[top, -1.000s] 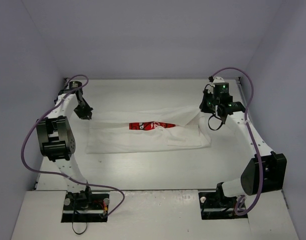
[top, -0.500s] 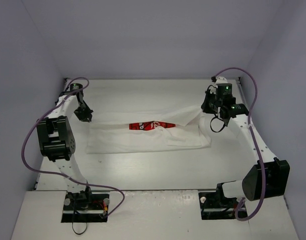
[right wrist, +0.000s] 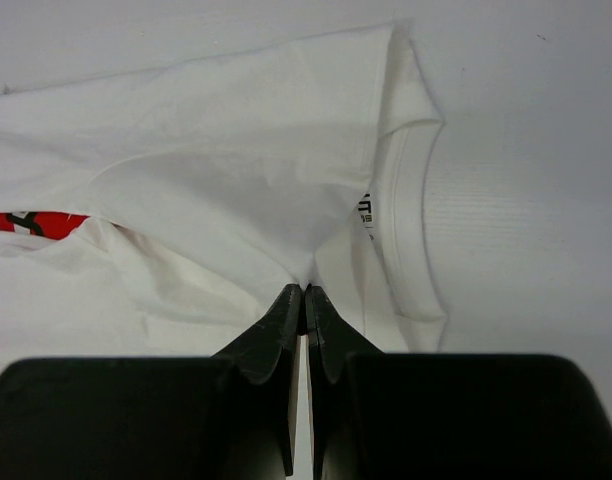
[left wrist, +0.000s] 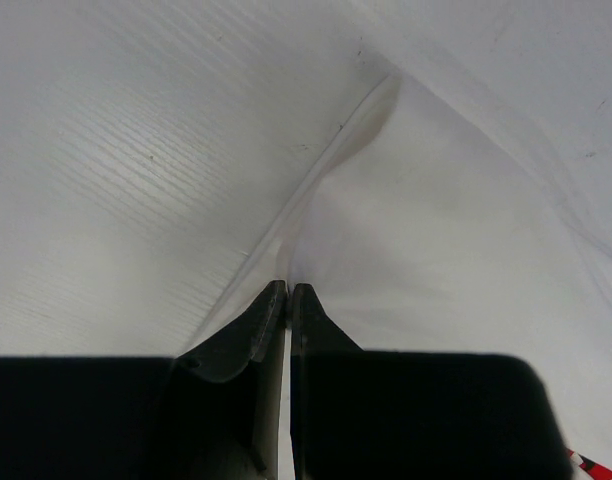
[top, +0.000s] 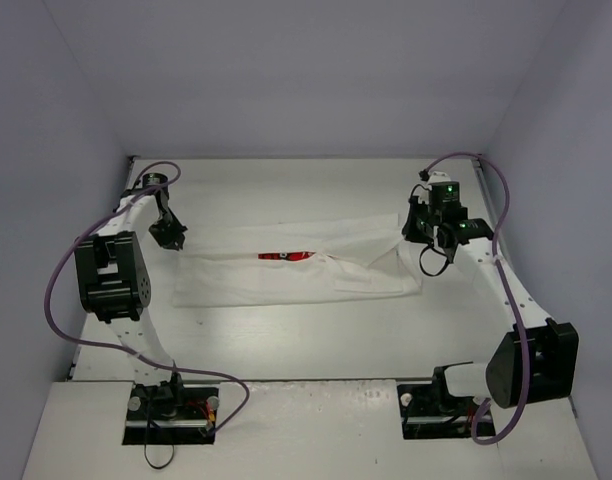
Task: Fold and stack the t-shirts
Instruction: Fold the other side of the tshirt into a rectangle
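The white t-shirt [top: 296,272] lies stretched across the table's middle, folded lengthwise, with a sliver of its red graphic [top: 284,256] showing. My left gripper [top: 172,238] is shut on the shirt's left end, fabric pinched between its fingertips in the left wrist view [left wrist: 288,290]. My right gripper [top: 418,232] is shut on the right end. In the right wrist view [right wrist: 304,292] its tips pinch a fold of fabric [right wrist: 236,190] beside the collar and neck label [right wrist: 364,212]; the red print [right wrist: 26,222] shows at the left edge.
The white table [top: 306,330] is boxed in by lavender walls at back and both sides. The arm bases [top: 171,400] stand at the near edge, with cables looping beside each arm.
Both grippers have moved the shirt's top layer toward the near side and lower; it now covers most of the red graphic. The right arm has shifted slightly back.
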